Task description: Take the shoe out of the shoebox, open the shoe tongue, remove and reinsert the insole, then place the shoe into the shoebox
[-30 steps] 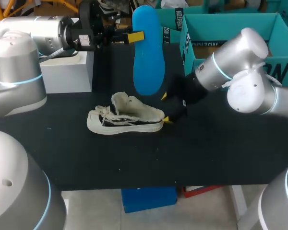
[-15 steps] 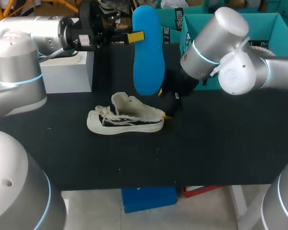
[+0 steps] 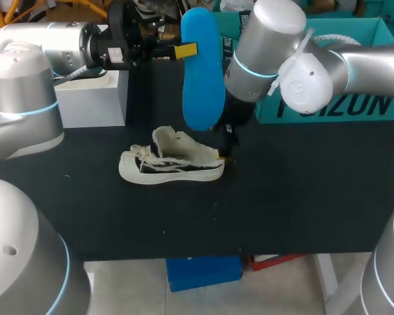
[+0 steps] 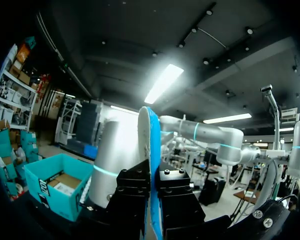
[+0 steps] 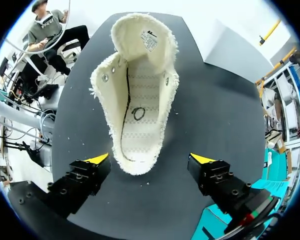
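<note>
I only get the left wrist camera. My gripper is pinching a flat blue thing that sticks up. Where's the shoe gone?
Observer: The cream fleecy low shoe sits on its sole on the black table, out of your view.
Operator: What's the other arm doing?
Observer: The right gripper hovers at the shoe's heel end. Its fingers are open, one on each side, and neither touches the shoe.
Operator: Is the shoe's tongue open?
Observer: Yes. In the right wrist view the tongue is folded forward. The inside shows no insole. The flat blue thing that your left gripper pinches is the blue foam insole.
</note>
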Available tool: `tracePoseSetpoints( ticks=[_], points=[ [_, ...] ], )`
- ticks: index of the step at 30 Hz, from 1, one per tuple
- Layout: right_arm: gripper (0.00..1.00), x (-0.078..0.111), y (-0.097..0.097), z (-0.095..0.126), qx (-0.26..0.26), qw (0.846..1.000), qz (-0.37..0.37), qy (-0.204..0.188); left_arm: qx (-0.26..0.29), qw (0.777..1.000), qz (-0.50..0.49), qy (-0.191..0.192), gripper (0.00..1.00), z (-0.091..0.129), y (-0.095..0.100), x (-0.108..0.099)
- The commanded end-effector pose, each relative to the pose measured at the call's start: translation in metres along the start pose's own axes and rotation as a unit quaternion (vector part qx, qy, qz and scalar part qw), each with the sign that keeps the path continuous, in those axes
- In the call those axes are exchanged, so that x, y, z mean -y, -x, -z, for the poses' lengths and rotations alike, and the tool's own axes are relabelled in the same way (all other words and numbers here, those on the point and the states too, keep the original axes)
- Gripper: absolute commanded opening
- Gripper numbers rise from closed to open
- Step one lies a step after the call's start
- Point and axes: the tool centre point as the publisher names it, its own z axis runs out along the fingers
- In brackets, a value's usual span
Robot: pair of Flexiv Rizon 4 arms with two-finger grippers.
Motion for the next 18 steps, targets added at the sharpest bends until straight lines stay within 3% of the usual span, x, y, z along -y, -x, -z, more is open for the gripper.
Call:
tracePoseSetpoints(
  ticks=[1,18],
  points=[
    [1.0,-0.007,-0.001,-0.001,0.002,0.999,0.001,-0.032,0.002,1.0,-0.001,0.0,0.0,-0.001,-0.001,-0.001],
    [1.0,-0.024,0.017,-0.019,0.002,1.0,0.009,-0.01,0.002,1.0,-0.001,0.0,0.0,-0.001,-0.001,-0.001]
  ],
)
